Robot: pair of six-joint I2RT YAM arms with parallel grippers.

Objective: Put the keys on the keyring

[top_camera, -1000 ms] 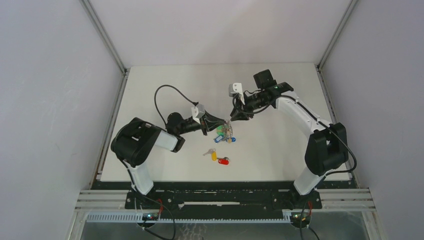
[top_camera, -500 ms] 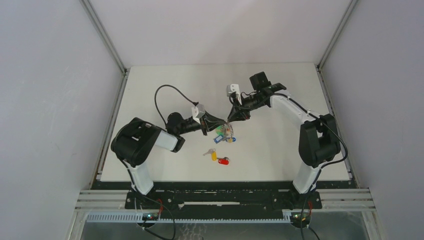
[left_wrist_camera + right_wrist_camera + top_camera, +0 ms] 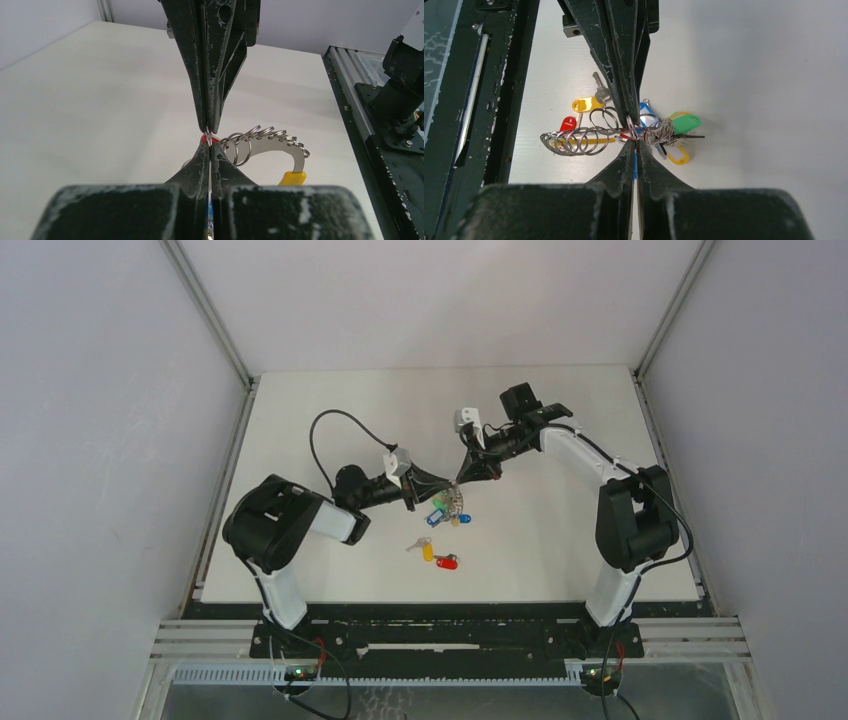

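the keyring (image 3: pixel 452 506) hangs just above the middle of the table (image 3: pixel 560 540), pinched between both arms. its green and blue tags (image 3: pixel 684 123) dangle and its row of small rings (image 3: pixel 576 141) fans along the curved band (image 3: pixel 278 146). my left hand (image 3: pixel 446 491) is clamped shut on the ring's wire. my right hand (image 3: pixel 463 480) is closed too, its tips nose to nose with the left's at the same spot. i can't tell whether it has actually caught the wire or only touches it. the two loose keys (image 3: pixel 436 554), one yellow-tagged and one red-tagged, lie on the table just nearer me, apart from the bunch. so i judge i'm at the ring-prying step, with neither loose key threaded yet. the next move calls for a firm bite on one coil, a small pull to open a gap, then fetching a key. no brand, label or lettering is readable anywhere; the tags look blank.
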